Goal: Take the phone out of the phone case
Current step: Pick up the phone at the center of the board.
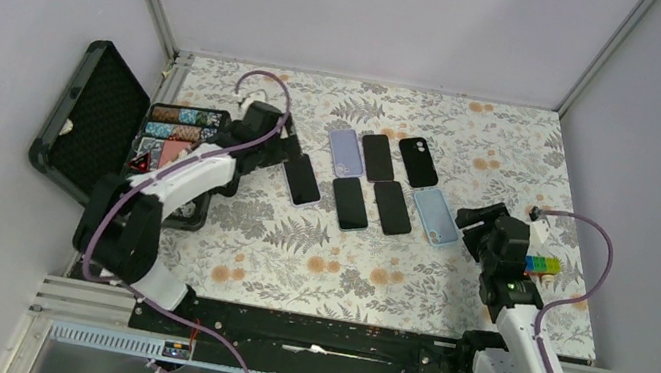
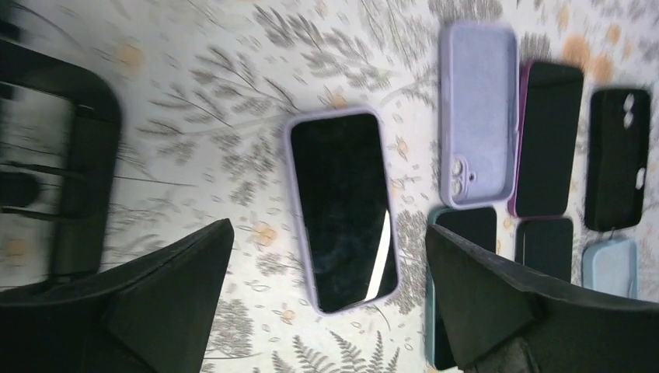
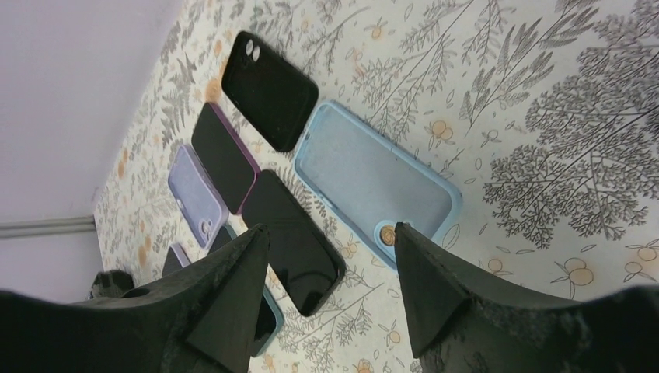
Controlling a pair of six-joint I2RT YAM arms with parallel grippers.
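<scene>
A phone in a lilac case (image 1: 301, 179) lies screen up on the floral cloth, left of the other phones. In the left wrist view this phone (image 2: 342, 210) lies between and just beyond my fingers. My left gripper (image 1: 287, 151) (image 2: 328, 227) hovers by its far end, open and empty. Nearby lie a phone in a teal case (image 1: 350, 203), a phone in a magenta case (image 1: 377, 157) and a black phone (image 1: 393, 207). My right gripper (image 1: 478, 221) (image 3: 330, 228) is open and empty, just to the right of an empty light blue case (image 3: 373, 183).
An empty lilac case (image 1: 346, 151) and a black case (image 1: 418, 161) lie in the back row. An open black carrying box (image 1: 89, 121) with a tray of patterned cases (image 1: 175, 135) stands at the left. Coloured blocks (image 1: 544, 266) sit at the right.
</scene>
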